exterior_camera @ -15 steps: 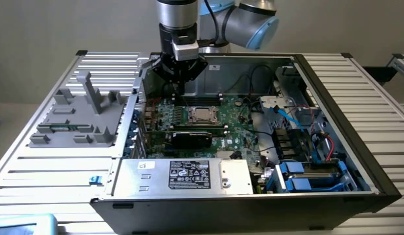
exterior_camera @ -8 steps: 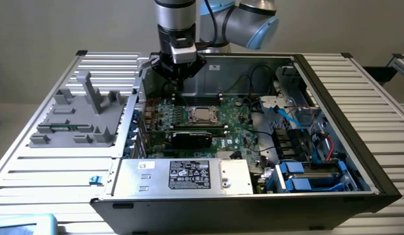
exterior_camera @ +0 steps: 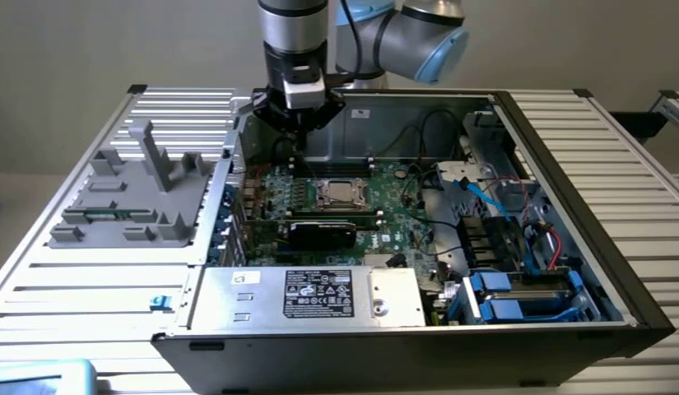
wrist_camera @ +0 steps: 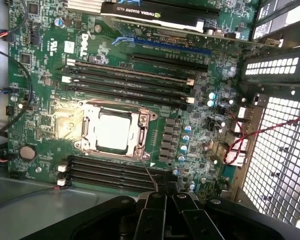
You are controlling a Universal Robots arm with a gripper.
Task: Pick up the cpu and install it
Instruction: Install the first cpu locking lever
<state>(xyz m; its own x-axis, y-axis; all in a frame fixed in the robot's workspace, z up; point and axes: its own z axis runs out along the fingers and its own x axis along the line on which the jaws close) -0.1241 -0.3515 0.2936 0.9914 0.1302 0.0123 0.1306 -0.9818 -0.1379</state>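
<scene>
Claw (wrist_camera: 165,199) pinched together, empty, over board (wrist_camera: 40,60) edge; cpu (wrist_camera: 112,131) seated in socket (wrist_camera: 141,119) mid-board, across memory slots (wrist_camera: 115,172) from the fingertips.

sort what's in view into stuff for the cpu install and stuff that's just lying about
For the job:
- cpu, lying in the socket
- gripper, shut

Just lying about:
- graphics card
- memory slots
- power supply
- grey plastic fixture
- red wires
</scene>
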